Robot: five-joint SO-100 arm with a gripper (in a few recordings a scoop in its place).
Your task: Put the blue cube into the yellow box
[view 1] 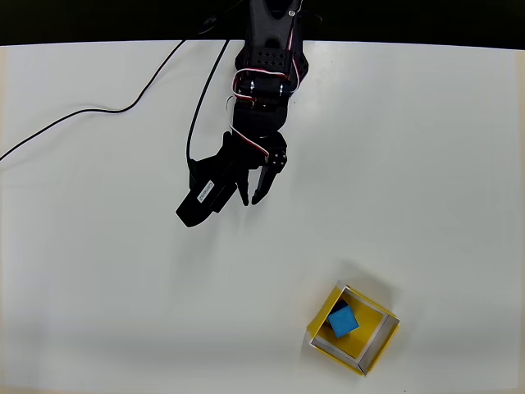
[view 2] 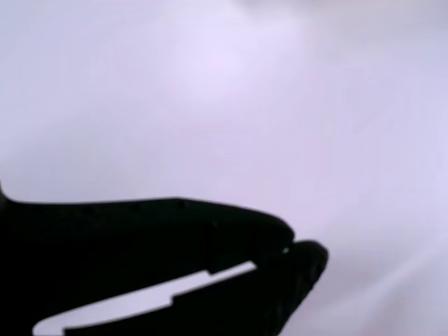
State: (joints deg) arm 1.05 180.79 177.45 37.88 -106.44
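The blue cube (view 1: pixel 344 320) lies inside the yellow box (view 1: pixel 381 341), toward the box's upper-left corner, at the lower right of the overhead view. My black gripper (view 1: pixel 250 198) hangs over bare white table well up and to the left of the box, its tips pointing down the picture. In the wrist view the two dark fingers meet at their tips, so the gripper (view 2: pixel 290 249) is shut with nothing in it, and only a thin sliver of table shows between the fingers further back.
A black cable (view 1: pixel 82 115) runs across the upper left of the white table (view 1: pixel 426 164) to the arm's base. The table's far edge (view 1: pixel 410 43) runs along the top of the overhead view, with darkness beyond it.
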